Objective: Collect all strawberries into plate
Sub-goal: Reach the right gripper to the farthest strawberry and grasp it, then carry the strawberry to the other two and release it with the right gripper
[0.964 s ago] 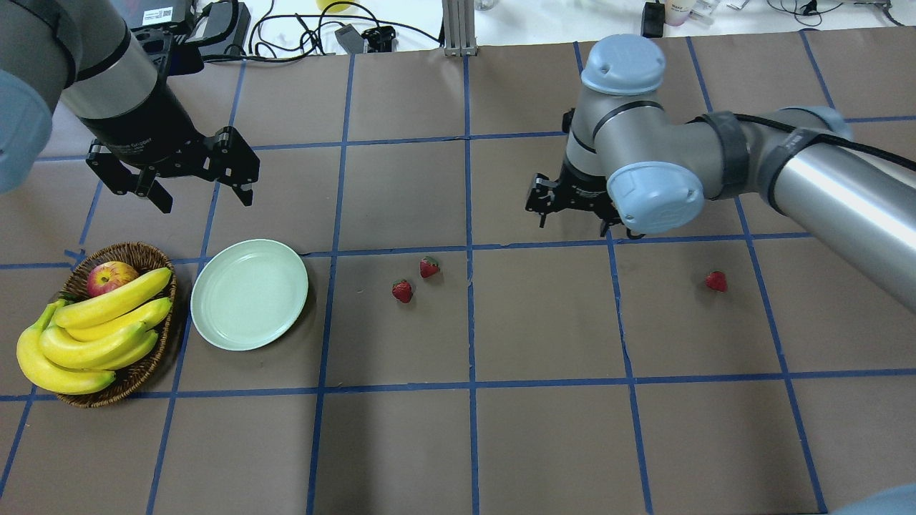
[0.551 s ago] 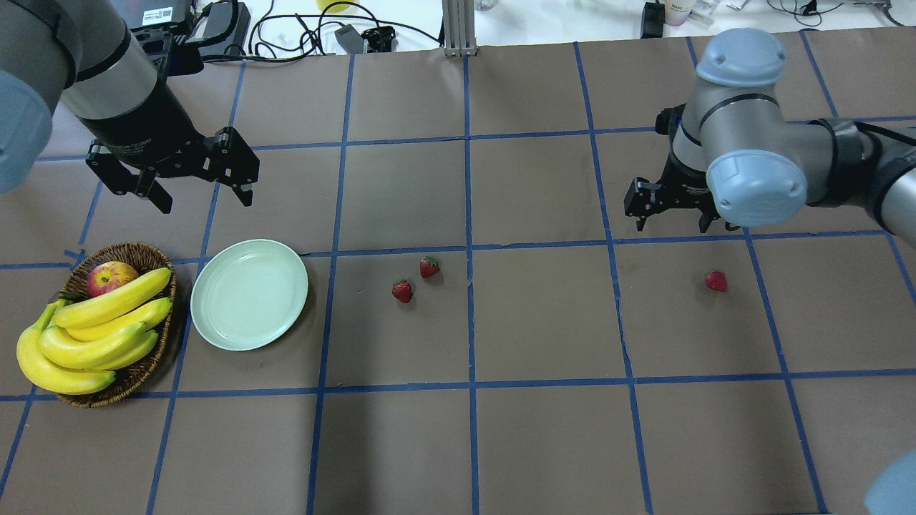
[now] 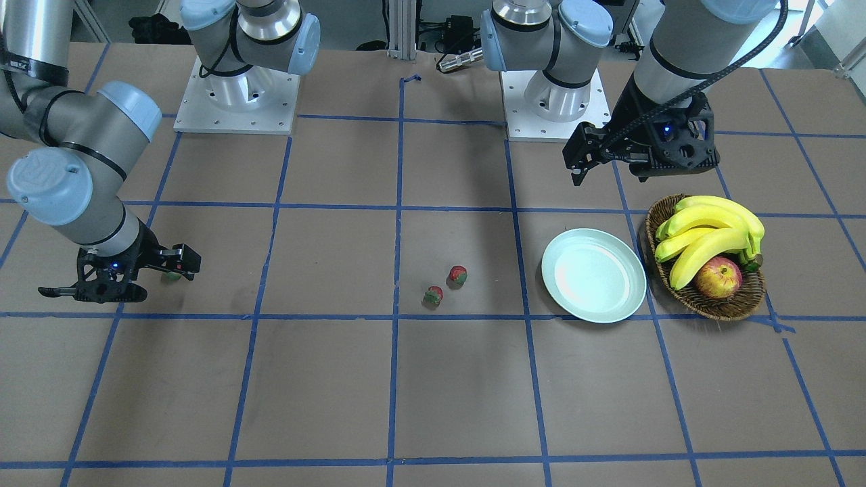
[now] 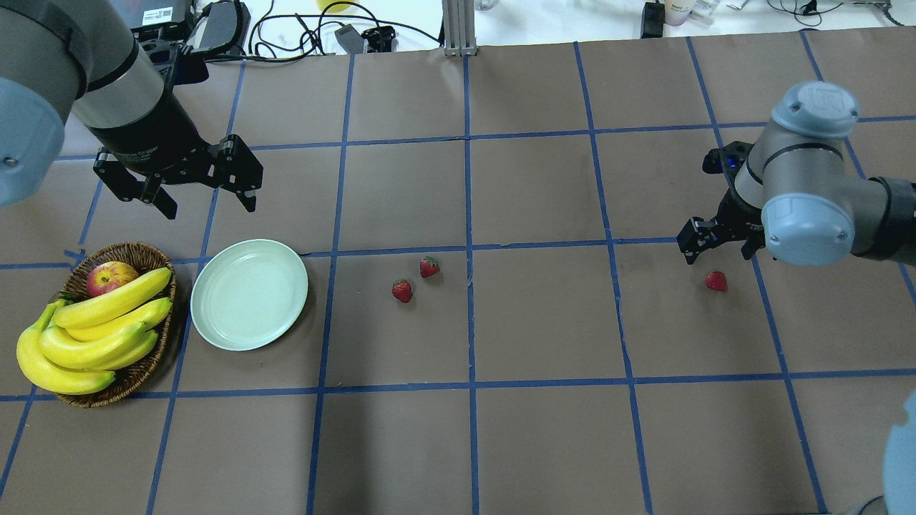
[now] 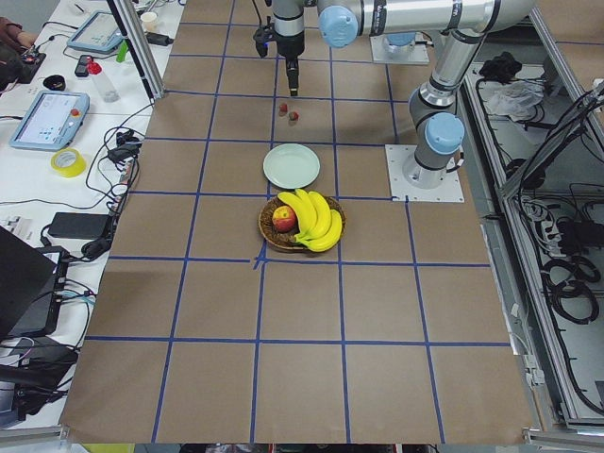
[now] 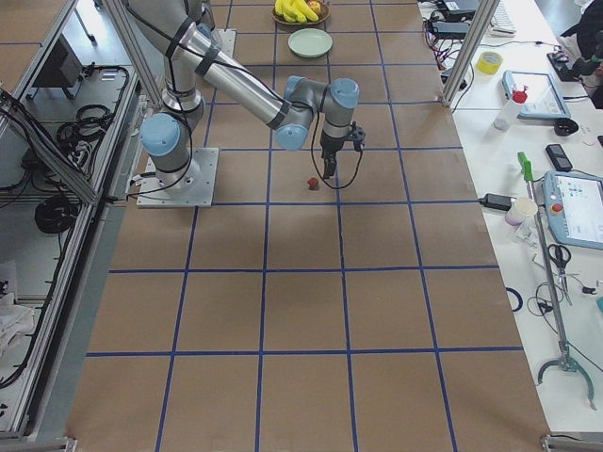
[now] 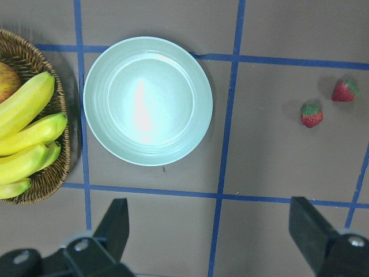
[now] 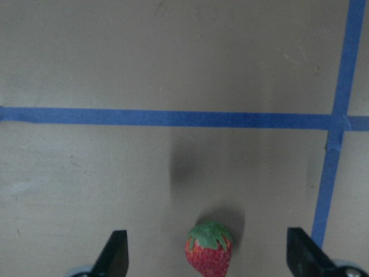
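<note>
Two strawberries (image 4: pixel 402 291) (image 4: pixel 429 267) lie close together near the table's middle, to the right of the mint plate (image 4: pixel 249 294), which holds nothing. A third strawberry (image 4: pixel 715 281) lies alone at the far right. My right gripper (image 4: pixel 718 254) is open and hangs just behind this strawberry. In the right wrist view the strawberry (image 8: pixel 209 249) sits centred between the fingers (image 8: pixel 115 254) at the bottom edge. My left gripper (image 4: pixel 207 204) is open and empty, above the table behind the plate. The left wrist view shows the plate (image 7: pixel 148 101) and the two strawberries (image 7: pixel 311 115).
A brown wicker basket (image 4: pixel 140 252) with bananas (image 4: pixel 100 322) and an apple (image 4: pixel 111 277) stands just left of the plate. Cables and boxes (image 4: pixel 229 28) lie past the table's far edge.
My right arm has swung to the right and come down behind the lone strawberry. My left gripper has shifted only slightly. The strawberries and the plate have not moved.
</note>
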`<move>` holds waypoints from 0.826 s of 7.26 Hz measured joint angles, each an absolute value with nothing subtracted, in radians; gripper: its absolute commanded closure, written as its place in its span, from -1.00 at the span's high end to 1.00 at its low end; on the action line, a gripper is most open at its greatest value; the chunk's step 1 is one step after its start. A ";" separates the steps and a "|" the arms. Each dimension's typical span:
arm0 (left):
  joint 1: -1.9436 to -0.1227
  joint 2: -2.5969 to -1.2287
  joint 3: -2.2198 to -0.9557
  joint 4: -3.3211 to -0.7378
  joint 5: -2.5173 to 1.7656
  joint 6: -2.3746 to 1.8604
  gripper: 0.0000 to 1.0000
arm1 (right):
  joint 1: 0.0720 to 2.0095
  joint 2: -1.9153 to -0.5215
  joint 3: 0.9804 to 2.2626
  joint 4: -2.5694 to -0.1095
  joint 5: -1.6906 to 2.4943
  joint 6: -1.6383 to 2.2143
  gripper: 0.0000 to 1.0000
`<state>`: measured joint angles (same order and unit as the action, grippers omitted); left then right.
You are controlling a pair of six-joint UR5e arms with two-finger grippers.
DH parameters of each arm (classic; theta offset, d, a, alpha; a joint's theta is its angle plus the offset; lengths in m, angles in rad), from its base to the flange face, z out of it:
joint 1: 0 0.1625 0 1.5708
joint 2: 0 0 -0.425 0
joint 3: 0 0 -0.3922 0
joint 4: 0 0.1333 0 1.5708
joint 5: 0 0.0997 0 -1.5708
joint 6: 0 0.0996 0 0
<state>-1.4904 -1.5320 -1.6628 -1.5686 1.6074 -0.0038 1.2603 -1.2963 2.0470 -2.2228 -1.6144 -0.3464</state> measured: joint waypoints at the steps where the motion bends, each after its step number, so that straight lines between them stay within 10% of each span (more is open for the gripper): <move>1: -1.484 -1.532 -1.664 -1.567 1.612 -0.003 1.00 | 1.250 -1.282 2.080 -2.244 -1.610 -0.365 -0.45; 2: -1.474 -1.532 -1.664 -1.565 1.618 -0.003 1.00 | 1.246 -1.270 2.095 -2.252 -1.613 -0.374 -0.98; 6: -1.459 -1.532 -1.664 -1.565 1.623 -0.003 1.00 | 1.246 -1.273 2.065 -2.213 -1.650 -0.373 -1.00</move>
<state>-1.4590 -1.5317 -1.6642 -1.5651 1.6233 -0.0031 1.2462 -1.2725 2.0645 -2.2127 -1.6498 -0.3732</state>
